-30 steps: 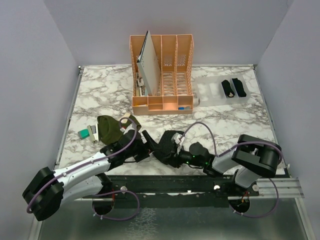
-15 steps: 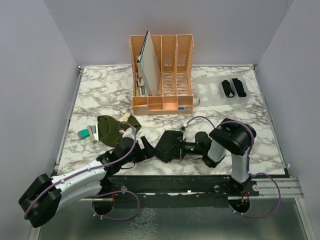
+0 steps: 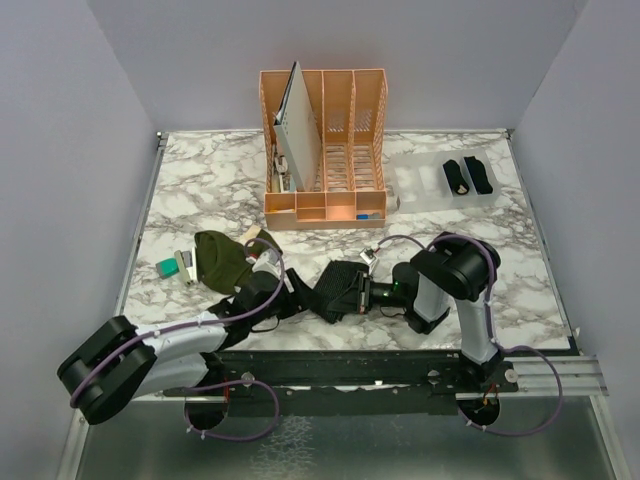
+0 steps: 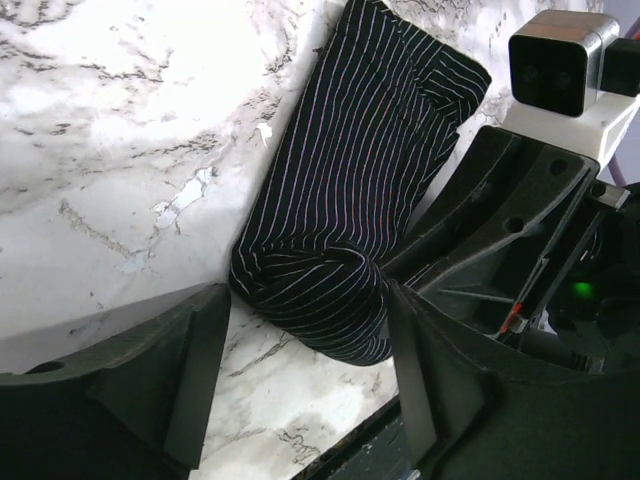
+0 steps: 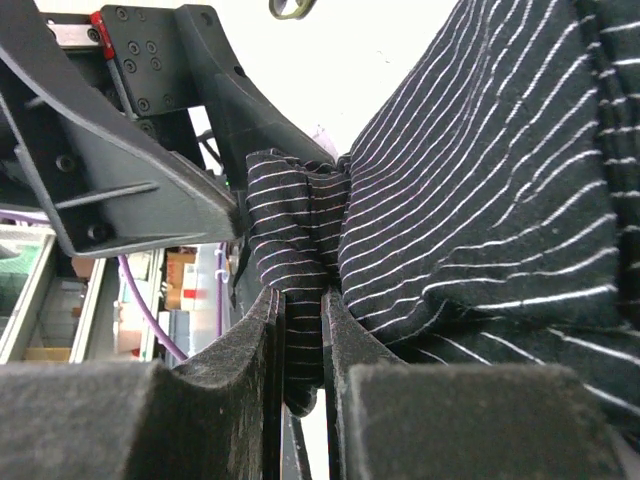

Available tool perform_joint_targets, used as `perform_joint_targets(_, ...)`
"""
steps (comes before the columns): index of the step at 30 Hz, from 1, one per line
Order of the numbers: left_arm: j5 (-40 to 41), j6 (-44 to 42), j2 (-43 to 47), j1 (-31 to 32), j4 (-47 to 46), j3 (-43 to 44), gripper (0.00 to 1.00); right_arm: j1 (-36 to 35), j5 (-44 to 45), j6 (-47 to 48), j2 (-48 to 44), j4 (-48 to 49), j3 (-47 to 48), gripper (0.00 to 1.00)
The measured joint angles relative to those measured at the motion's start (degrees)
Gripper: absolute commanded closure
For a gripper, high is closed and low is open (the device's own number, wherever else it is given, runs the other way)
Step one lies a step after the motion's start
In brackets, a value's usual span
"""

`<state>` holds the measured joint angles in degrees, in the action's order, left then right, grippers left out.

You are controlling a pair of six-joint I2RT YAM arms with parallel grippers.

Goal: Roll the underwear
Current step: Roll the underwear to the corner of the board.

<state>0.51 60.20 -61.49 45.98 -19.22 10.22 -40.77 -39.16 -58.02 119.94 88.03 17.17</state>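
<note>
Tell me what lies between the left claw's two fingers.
The bunched end of the striped underwear fills the gap between the left claw's fingers, as the left wrist view shows. Whether they squeeze it is unclear.

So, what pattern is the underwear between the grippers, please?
Underwear: black, fine white stripes; best in left wrist view.

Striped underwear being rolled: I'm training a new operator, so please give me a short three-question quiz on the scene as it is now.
1. How many rolled black bundles lie in the clear tray?
2. Where is the olive-green underwear? A in that tray; B on the table, left of the striped underwear; C on top of the striped underwear.
3. True or false: the right claw is shut on the striped underwear.
Key: 1 two; 2 B; 3 true.
</note>
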Motion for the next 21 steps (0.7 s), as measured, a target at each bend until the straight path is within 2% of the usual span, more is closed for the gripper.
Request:
perform_joint_targets(2, 0.13, 0.79, -1.95, 0.04, -1.44, 0.44, 0.37, 0.20, -0.07, -1.03, 0.24, 0.09, 0.07, 0.92)
perform_joint_targets(7, 1.14, 3.08, -5.40, 0.44, -3.63, 0.76, 0.57, 0.39, -0.13, -2.67, 0.44, 0.17, 0.09, 0.88)
perform_joint_targets(11, 1.84, 4.11, -8.37, 1.01, -4.04, 2.03, 0.68, 0.39, -0.11, -2.80, -0.13, 0.13, 0.09, 0.73)
perform_joint_targets(16, 1.92, 4.35, -10.23, 1.38, -3.54, 3.45, 0.70, 0.42, -0.02, 0.57, -2.73, -1.07, -1.14, 0.59)
perform_joint_targets(17, 1.92, 4.37, -10.67, 1.42, -3.13, 3.93, 0.70, 0.46, -0.02, 1.97, -4.22, -1.92, -1.57, 0.44)
perform_joint_targets(18, 1.92, 4.35, -10.91, 1.53, -2.75, 4.37, 0.70, 0.46, -0.04, 3.72, -6.19, -3.65, -2.16, 0.34)
perform_joint_targets(21, 1.90, 4.33, -11.19, 1.68, -0.76, 5.64, 0.70, 0.44, -0.11, 9.29, -13.29, -10.67, -2.60, 0.31)
